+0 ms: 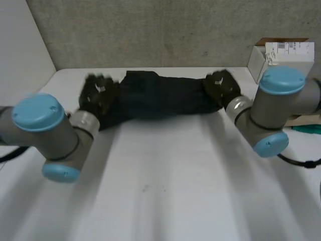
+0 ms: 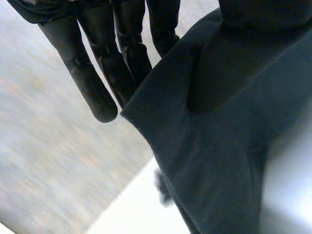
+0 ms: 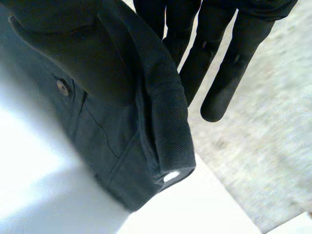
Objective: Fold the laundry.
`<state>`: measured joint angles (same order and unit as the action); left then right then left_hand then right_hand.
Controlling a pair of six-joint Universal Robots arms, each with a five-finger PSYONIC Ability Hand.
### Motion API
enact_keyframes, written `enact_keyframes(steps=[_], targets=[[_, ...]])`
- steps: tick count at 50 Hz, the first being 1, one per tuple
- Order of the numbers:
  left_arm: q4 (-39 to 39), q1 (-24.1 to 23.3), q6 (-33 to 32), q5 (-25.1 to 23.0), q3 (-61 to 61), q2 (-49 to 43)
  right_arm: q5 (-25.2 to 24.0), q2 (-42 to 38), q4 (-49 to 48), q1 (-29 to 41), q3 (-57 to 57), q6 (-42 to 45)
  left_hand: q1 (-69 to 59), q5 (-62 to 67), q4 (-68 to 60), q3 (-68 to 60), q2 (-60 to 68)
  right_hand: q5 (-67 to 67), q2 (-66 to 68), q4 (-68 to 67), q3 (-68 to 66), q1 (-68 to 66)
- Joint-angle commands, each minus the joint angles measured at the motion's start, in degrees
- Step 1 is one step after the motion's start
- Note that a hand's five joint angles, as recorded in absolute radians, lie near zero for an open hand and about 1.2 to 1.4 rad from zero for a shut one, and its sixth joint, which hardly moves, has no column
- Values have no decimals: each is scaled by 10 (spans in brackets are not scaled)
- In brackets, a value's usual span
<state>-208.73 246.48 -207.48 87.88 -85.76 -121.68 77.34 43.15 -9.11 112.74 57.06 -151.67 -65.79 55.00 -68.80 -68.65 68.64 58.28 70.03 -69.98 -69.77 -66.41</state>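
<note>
L hand [image 1: 96, 96]: ~10 o'clock; straight fingers [image 2: 97, 83] behind cloth, thumb in front, pinching the L end.
Dark garment [image 1: 155, 95]: ~12 o'clock by far edge, stretched btw both hands.
R hand [image 1: 220, 86]: ~1 o'clock; straight fingers [image 3: 226, 73] + thumb pinch the R end, near a button [image 3: 62, 87].
Step tip: prob. spreading flat; lower both ends together, even tension, no mid sag.
Table [image 1: 165, 175]: white, bare twd 6 o'clock.
Room: concrete wall [image 1: 165, 30] at 12; box [image 1: 281, 55] ~2 o'clock.

The white surface [image 1: 165, 181] carries a dark garment [image 1: 155, 95] stretched across its far side. Whether the garment's lower edge rests on the surface cannot be told.
</note>
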Motion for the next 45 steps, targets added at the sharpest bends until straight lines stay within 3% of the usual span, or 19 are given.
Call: enact_keyframes(steps=[1, 11, 17, 21, 28, 32, 36, 41, 45], targets=[[145, -14, -34, 25, -36, 53, 0, 39, 70, 5, 42, 53, -142, 150, -112, -114, 114, 117, 100, -100, -102, -136], [262, -32, -65, 54, -171, 229, 0, 155, 279, 0, 168, 161, -142, 150, -112, -114, 114, 117, 100, -100, -102, -136], [438, -49, -114, 53, -233, 296, 25, 249, 417, -1, 304, 274, -142, 150, -112, -114, 114, 117, 100, -100, -102, -136], [519, -95, -113, 51, -241, 304, 26, 293, 458, -1, 360, 315, -142, 150, -112, -114, 114, 117, 100, -100, -102, -136], [578, -138, -122, 49, -231, 328, 26, 342, 472, -1, 389, 327, -142, 150, -112, -114, 114, 117, 100, -100, -102, -136], [550, -132, -135, 49, -198, 320, 18, 342, 466, -1, 378, 327, -142, 150, -112, -114, 114, 117, 100, -100, -102, -136], [451, -123, -153, 51, -143, 253, 15, 299, 414, -1, 342, 317, -142, 150, -112, -114, 114, 117, 100, -100, -102, -136], [281, -85, -165, 55, -57, 142, 54, 241, 282, 7, 286, 262, -142, 150, -112, -114, 114, 117, 100, -100, -102, -136], [180, -81, -184, 56, 8, 53, 69, 218, 186, 8, 261, 252, -142, 150, -112, -114, 114, 117, 100, -100, -102, -136]])
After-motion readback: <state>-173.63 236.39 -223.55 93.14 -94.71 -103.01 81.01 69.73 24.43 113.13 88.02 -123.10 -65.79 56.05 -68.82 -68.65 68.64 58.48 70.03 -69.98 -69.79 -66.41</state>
